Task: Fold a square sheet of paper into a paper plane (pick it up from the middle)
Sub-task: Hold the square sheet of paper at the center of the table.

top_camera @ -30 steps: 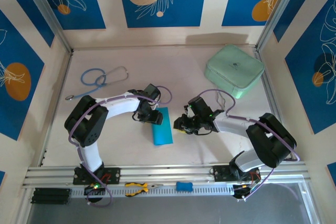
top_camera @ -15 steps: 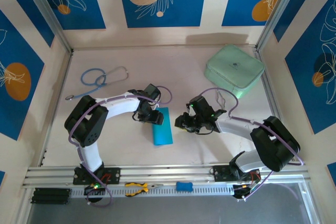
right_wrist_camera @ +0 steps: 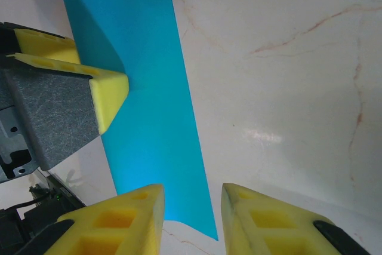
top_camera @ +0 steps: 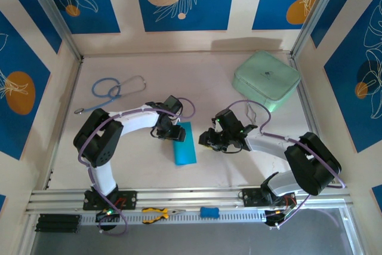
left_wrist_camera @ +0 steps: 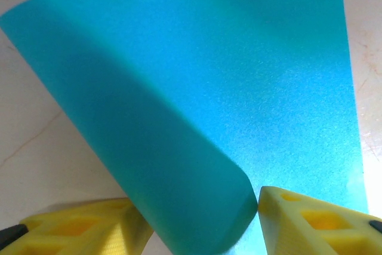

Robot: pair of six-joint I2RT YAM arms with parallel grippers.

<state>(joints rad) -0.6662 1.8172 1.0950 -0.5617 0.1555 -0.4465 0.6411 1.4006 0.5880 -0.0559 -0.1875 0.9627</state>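
The square sheet of paper (top_camera: 185,147), a folded strip lying near-to-far on the surface, sits just left of the open, empty right end effector (right_wrist_camera: 192,195), its rounded fold bracketed by the left end effector (left_wrist_camera: 200,216), grip unclear.

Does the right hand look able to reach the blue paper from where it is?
Probably yes. The right hand stands open at the edge of the blue paper with nothing between; the left hand grips the other side, clear of it.
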